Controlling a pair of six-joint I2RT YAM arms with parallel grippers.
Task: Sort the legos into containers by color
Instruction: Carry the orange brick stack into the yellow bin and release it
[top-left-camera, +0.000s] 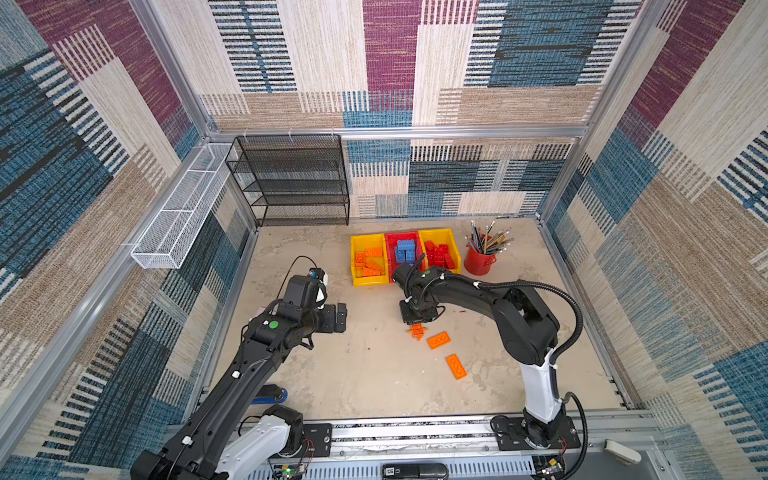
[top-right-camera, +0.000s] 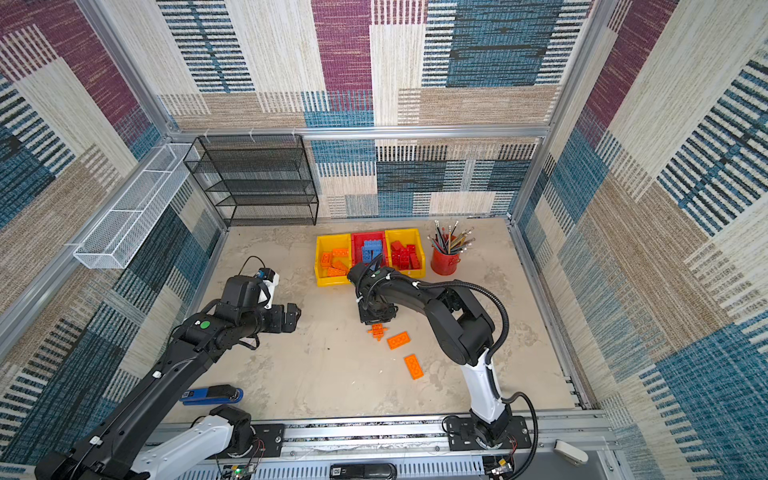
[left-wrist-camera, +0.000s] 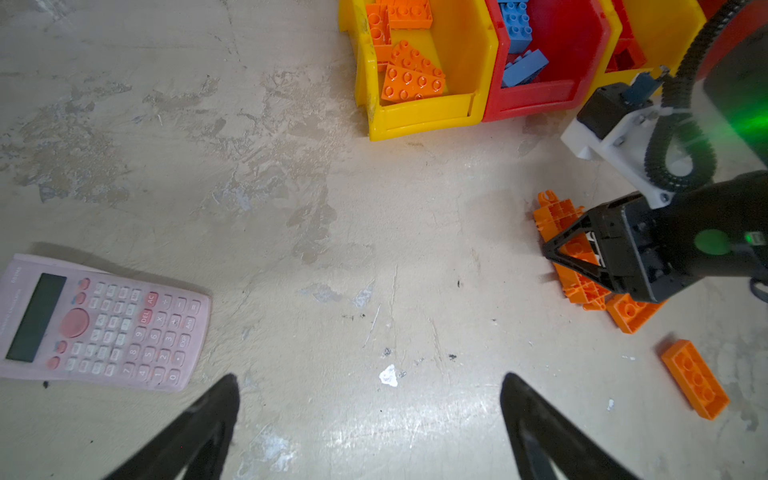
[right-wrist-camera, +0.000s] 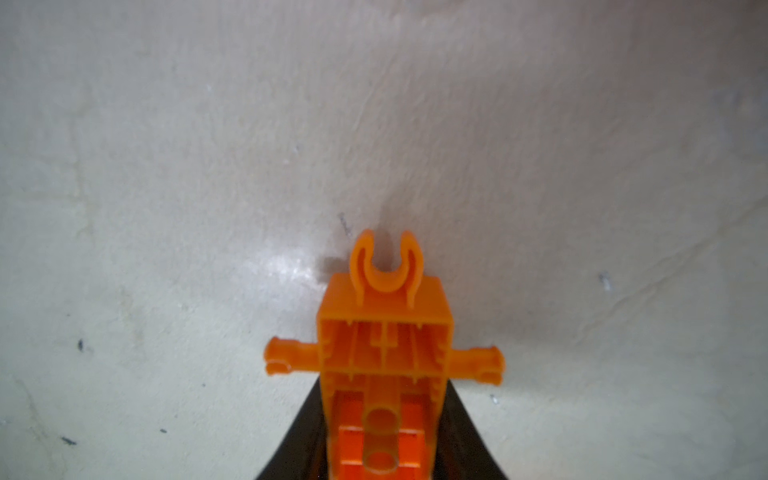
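My right gripper (top-left-camera: 417, 322) (right-wrist-camera: 384, 390) points down at mid-table and is shut on an upside-down orange lego piece (top-left-camera: 417, 331) (top-right-camera: 377, 331) (left-wrist-camera: 559, 212) (right-wrist-camera: 384, 345) with side pegs and a clip end, which is at the table surface. Two orange bricks (top-left-camera: 438, 340) (top-left-camera: 456, 366) lie loose just right of it. At the back stand three containers in a row: a yellow one (top-left-camera: 357, 266) with orange legos, a red one (top-left-camera: 401, 235) with blue legos, and a yellow one (top-left-camera: 454, 245) with red legos. My left gripper (top-left-camera: 341, 318) (left-wrist-camera: 370, 378) hovers open and empty at the left.
A red pencil cup (top-left-camera: 478, 262) stands right of the containers. A black mesh rack (top-left-camera: 291, 183) is at the back left, and a white mesh basket (top-left-camera: 183, 208) hangs on the left wall. A pink calculator (left-wrist-camera: 99, 324) lies under the left arm, with a blue stapler (top-right-camera: 212, 395) at the front left.
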